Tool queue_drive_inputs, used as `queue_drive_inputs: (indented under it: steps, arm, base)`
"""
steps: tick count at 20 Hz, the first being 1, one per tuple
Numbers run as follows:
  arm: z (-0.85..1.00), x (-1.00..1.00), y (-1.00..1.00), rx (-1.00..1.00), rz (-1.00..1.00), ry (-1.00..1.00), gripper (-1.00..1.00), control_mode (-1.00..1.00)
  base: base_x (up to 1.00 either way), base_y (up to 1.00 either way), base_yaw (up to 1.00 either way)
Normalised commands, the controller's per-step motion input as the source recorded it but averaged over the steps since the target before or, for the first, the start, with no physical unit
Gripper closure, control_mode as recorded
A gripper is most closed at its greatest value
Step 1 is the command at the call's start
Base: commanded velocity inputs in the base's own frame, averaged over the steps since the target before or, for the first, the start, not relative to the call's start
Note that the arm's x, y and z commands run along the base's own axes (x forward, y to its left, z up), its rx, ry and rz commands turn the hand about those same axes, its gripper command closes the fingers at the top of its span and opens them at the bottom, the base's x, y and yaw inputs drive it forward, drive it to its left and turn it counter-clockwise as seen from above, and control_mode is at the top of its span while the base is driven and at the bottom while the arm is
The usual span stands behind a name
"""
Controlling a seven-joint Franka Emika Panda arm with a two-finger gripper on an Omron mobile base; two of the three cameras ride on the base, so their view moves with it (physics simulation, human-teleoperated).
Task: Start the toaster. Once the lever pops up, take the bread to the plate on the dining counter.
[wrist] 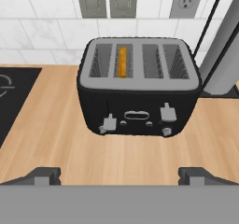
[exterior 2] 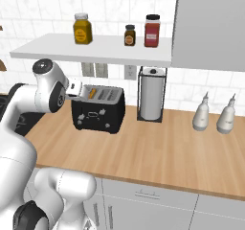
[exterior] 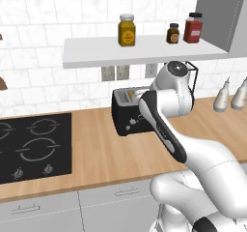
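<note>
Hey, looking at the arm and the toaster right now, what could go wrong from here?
1. The toaster has two levers on its front, and the bread sits in a slot on the left side. The open pincer might press the wrong lever instead of the left one.
2. The paper towel holder stands close beside the toaster, so a wide swing could knock it.

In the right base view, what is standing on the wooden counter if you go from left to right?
toaster → paper towel holder → first white bottle → second white bottle
</note>
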Motion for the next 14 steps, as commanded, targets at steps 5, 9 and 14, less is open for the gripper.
queue_drive_inputs:
  steps: [5, 9, 14]
  arm:
    - [0.00, 0.00, 0.00, 0.00, 0.00, 0.00, -1.00, -1.00]
    - [0.00, 0.00, 0.00, 0.00, 0.00, 0.00, -1.00, -1.00]
    - [0.00, 0.00, 0.00, 0.00, 0.00, 0.00, -1.00, -1.00]
  base:
    - [0.00, 0.00, 0.00]
    - [0.00, 0.00, 0.00]
    - [0.00, 0.00, 0.00]
